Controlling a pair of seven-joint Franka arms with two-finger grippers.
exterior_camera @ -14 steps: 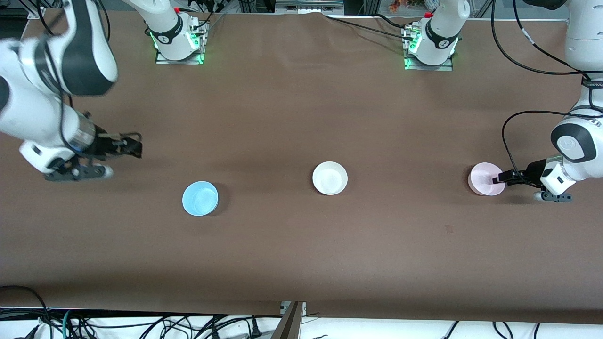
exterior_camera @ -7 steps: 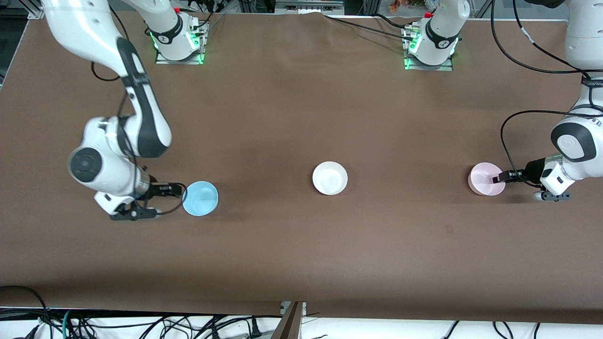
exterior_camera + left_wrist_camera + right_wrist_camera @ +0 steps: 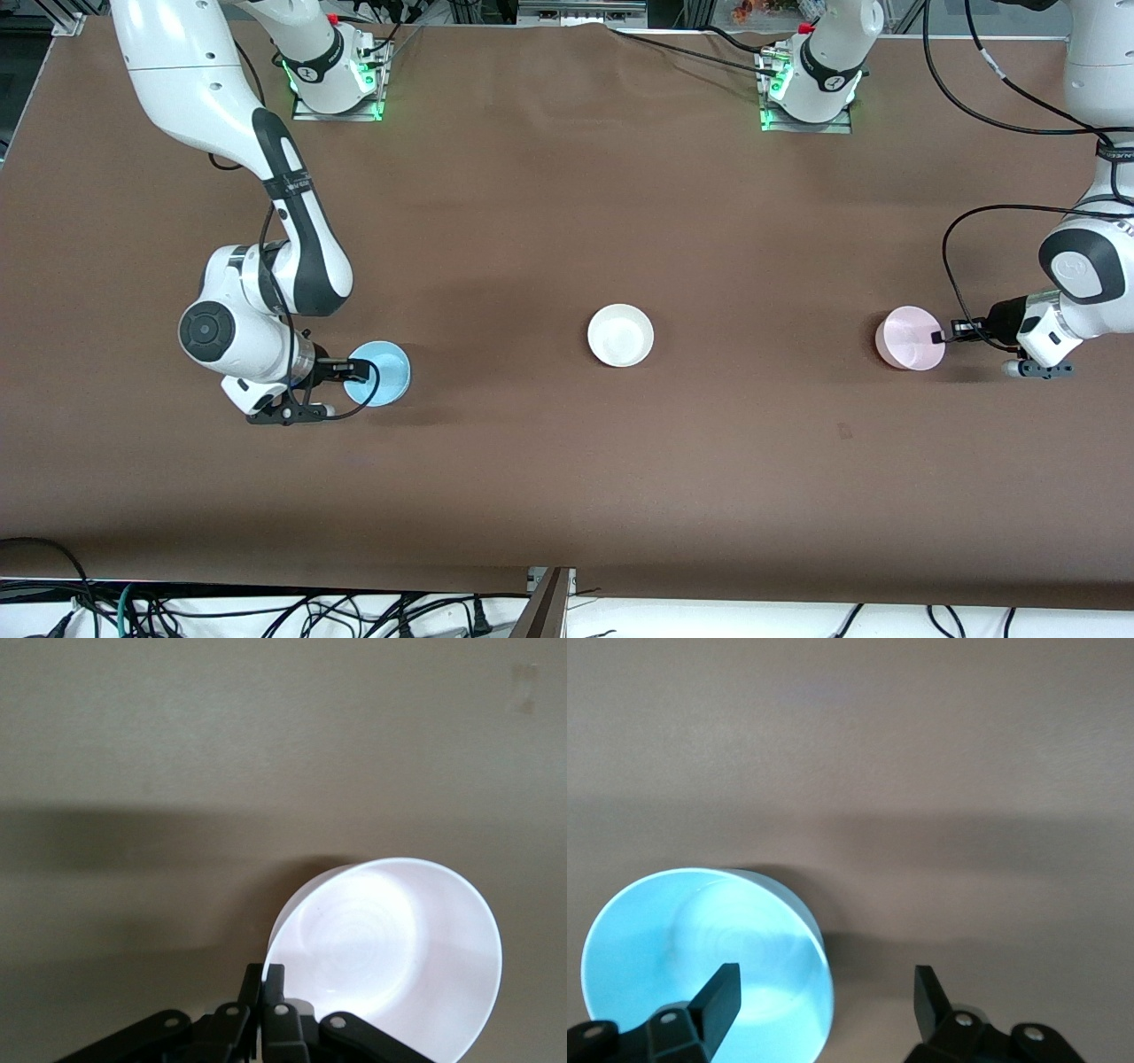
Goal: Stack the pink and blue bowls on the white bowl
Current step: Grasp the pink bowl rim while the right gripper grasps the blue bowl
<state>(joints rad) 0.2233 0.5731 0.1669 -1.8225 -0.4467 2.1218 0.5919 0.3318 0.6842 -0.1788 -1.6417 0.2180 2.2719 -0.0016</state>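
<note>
Now both arms are at their bowls, with the white bowl (image 3: 620,335) as the marker at mid-table. The pink bowl (image 3: 910,338) sits well apart from it toward the left arm's end of the table; the blue bowl (image 3: 379,373) sits well apart toward the right arm's end, a little nearer the front camera than the white one.

The left gripper (image 3: 941,337) is at the pink bowl's rim on the side away from the white bowl. In the left wrist view its fingers (image 3: 273,985) are pressed together on the thin wall of the pink bowl (image 3: 390,957): a pinch on the rim. The right gripper (image 3: 354,370) is low at the blue bowl's outer rim, jaws spread wide. In the right wrist view one finger (image 3: 719,994) hangs over the inside of the blue bowl (image 3: 709,966) and the other (image 3: 928,994) is outside the wall.

The risks? All three bowls are thin, smooth, glossy plastic with round, flaring walls, and they look light. A rim pinch on such a wall could let the pink bowl swing or slip when lifted, and it might then land tilted on the white bowl or nudge it along the brown table cover (image 3: 567,461). If the right gripper closes off-centre, the blue bowl could skid away rather than be caught. And both arms heading for the white bowl together could meet there.
</note>
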